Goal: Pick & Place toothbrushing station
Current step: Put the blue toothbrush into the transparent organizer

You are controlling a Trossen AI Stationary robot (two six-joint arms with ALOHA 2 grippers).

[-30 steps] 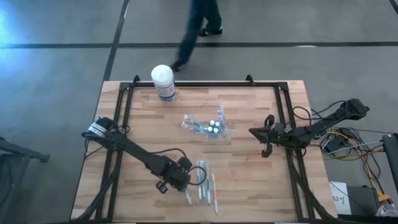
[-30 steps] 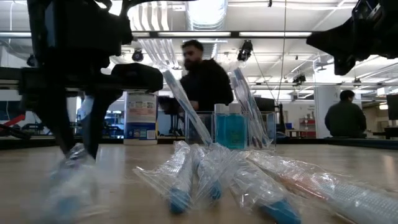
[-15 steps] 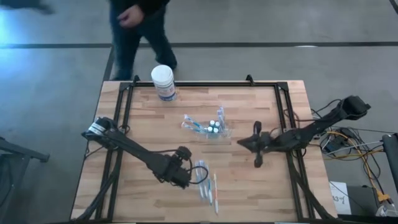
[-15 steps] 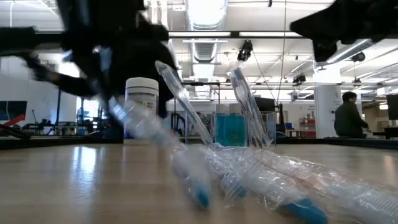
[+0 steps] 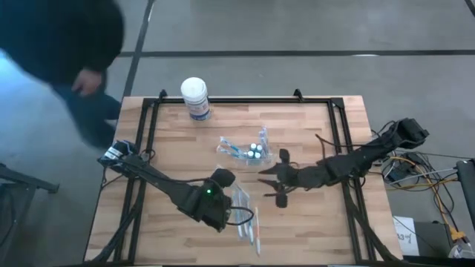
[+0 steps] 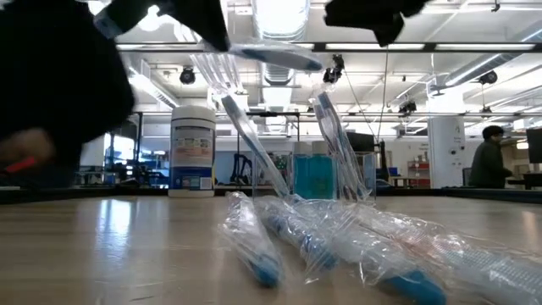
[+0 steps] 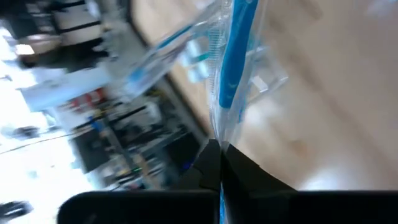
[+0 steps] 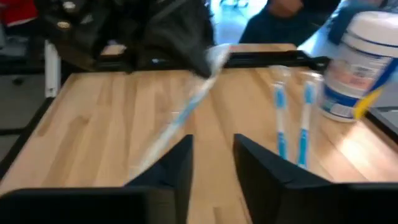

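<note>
The clear holder (image 5: 254,153) stands mid-table with toothbrushes and small blue bottles in it; it also shows in the low view (image 6: 326,174) and the left wrist view. My left gripper (image 5: 221,211) is near the table's front, shut on a wrapped blue toothbrush (image 7: 235,62) held high above the table (image 6: 262,55). Several more wrapped toothbrushes (image 5: 249,226) lie flat on the table beside it. My right gripper (image 5: 269,185) is open and empty, in the air just on the near right of the holder. My left gripper (image 7: 219,163) pinches the clear wrapper's end (image 7: 219,134) between its two shut fingers. The toothbrush sticks out forward past the fingertips along their line. It is lifted clear of the table and lies roughly level in the low view.
A white-lidded canister with a blue label (image 5: 194,96) stands at the table's far left. A black frame (image 5: 223,101) runs round the table top. A person (image 5: 67,52) stands close by the table's far left corner and fills the low view's left side (image 6: 59,93).
My left gripper has lifted a wrapped toothbrush from the table's near side, high above the pile, the toothbrush swinging up to roughly level. My right gripper has moved toward the table's left, up to the holder. A person has walked leftward behind the table.
</note>
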